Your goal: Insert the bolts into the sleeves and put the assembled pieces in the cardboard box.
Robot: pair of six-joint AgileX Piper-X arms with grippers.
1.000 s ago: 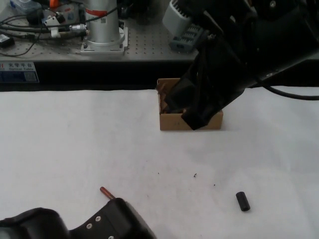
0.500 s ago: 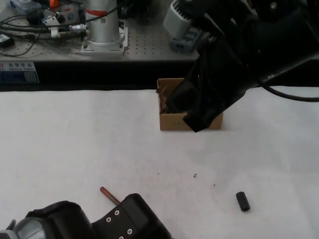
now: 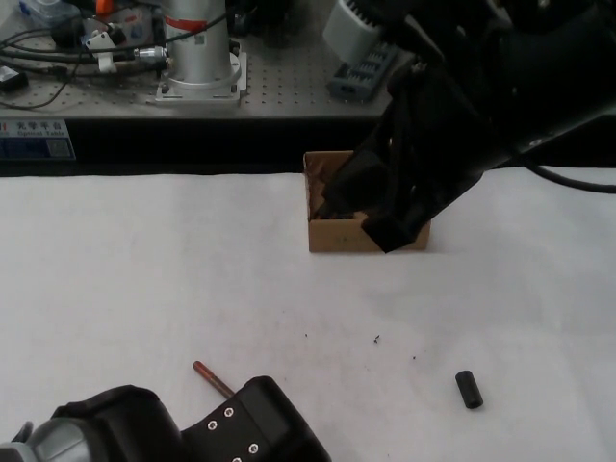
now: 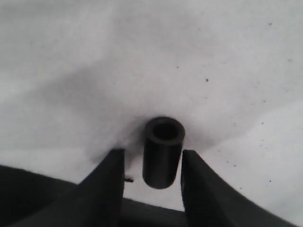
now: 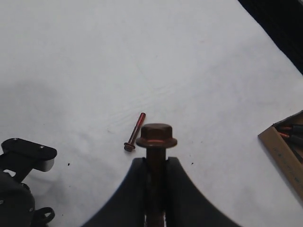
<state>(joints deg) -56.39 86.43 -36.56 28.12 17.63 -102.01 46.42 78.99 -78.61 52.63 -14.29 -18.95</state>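
Observation:
A short black sleeve (image 4: 163,150) stands between the fingers of my left gripper (image 4: 152,182), its bore facing the camera. One finger touches the sleeve and a gap shows at the other, so the gripper is open around it. The left arm (image 3: 192,433) sits at the near left edge of the bench. My right gripper (image 5: 155,165) is shut on a copper bolt (image 5: 156,137), head outward, and hangs high over the cloth, on the near side of the cardboard box (image 3: 337,234). A second bolt (image 3: 212,376) (image 5: 135,131) lies on the white cloth by the left arm. Another sleeve (image 3: 469,389) lies near right.
The cardboard box (image 5: 284,144) holds several assembled pieces at the cloth's far edge. Behind it runs a dark perforated bench (image 3: 115,91) with a metal post (image 3: 197,48) and cables. White cloth (image 3: 115,279) covers the bench.
The left arm has come forward and to the right near the loose bolt, then held still. The right arm has shifted slightly above the cloth, in front of the box.

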